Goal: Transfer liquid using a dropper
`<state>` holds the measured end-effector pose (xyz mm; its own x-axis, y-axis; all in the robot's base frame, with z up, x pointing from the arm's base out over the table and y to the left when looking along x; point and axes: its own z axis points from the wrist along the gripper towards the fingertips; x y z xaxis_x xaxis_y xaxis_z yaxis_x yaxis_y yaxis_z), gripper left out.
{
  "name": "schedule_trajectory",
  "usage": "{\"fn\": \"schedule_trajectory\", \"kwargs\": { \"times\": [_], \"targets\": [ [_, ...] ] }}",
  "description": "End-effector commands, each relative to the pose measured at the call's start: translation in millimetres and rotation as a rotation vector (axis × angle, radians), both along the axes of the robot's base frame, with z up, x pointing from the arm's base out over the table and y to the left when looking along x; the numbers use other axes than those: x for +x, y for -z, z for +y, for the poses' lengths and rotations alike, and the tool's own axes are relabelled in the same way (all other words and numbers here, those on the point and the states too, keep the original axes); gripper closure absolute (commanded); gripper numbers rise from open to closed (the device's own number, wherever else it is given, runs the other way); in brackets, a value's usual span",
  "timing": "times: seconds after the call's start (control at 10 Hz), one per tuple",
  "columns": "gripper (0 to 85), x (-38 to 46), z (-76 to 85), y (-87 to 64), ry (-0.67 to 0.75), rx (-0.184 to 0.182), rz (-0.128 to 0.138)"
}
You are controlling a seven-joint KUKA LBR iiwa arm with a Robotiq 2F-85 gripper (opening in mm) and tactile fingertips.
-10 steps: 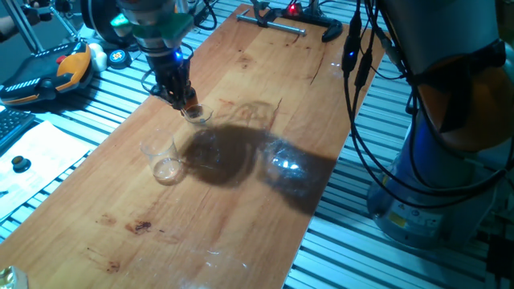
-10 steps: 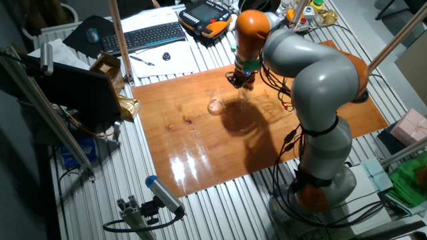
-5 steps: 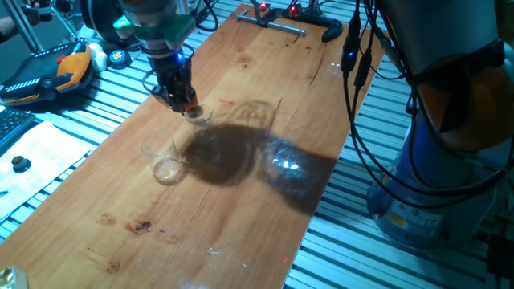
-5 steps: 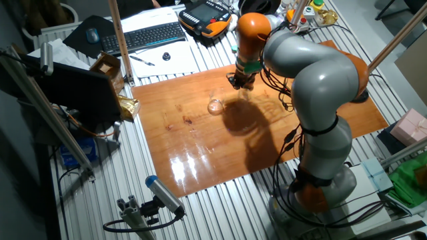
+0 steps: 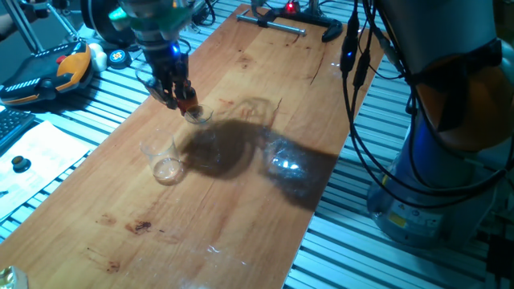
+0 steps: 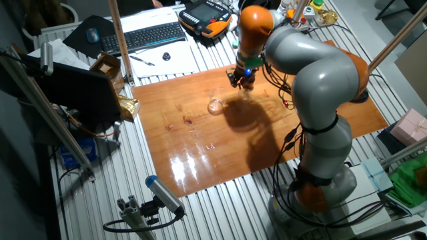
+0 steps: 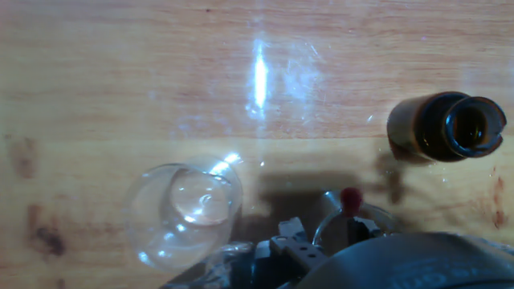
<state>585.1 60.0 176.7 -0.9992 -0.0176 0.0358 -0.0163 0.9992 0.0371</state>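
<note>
My gripper hangs just above a small clear beaker at the far left of the wooden board. It is part open at the dropper, whose thin stem with a reddish tip sticks out over that beaker's rim. A second clear beaker stands nearer, holding a thin, faintly brownish layer of liquid; it also shows in the hand view. The open amber bottle stands to the right in the hand view. The gripper also shows in the other fixed view.
An orange teach pendant lies off the board's left side. A metal bar and black clamp sit at the board's far end. Black cables hang at the right beside the robot base. A keyboard lies behind.
My gripper has risen slightly and opened partway. The beakers have not moved.
</note>
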Motion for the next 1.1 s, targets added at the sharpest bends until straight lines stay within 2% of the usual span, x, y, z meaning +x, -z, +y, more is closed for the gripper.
{"fn": "schedule_trajectory", "kwargs": {
  "times": [0.0,0.1,0.2,0.3,0.4,0.6,0.7,0.8,1.0],
  "targets": [
    [49.7,-0.6,2.9,-7.9,0.008,0.012,0.003],
    [52.7,-2.4,11.7,-17.6,0.020,0.012,0.006],
    [57.3,-4.3,28.2,-32.0,0.029,-0.030,0.010],
    [62.0,-6.8,43.7,-42.4,0.041,-0.051,0.026],
    [68.0,-11.4,56.8,-49.1,0.051,-0.075,0.029],
    [84.3,-24.7,69.2,-46.2,0.075,-0.068,0.014],
    [84.3,-27.9,72.1,-44.8,0.076,-0.064,0.005],
    [84.3,-29.3,73.6,-44.2,0.075,-0.052,0.007],
    [84.3,-28.4,73.9,-42.5,0.076,-0.039,-0.002]
  ]
}}
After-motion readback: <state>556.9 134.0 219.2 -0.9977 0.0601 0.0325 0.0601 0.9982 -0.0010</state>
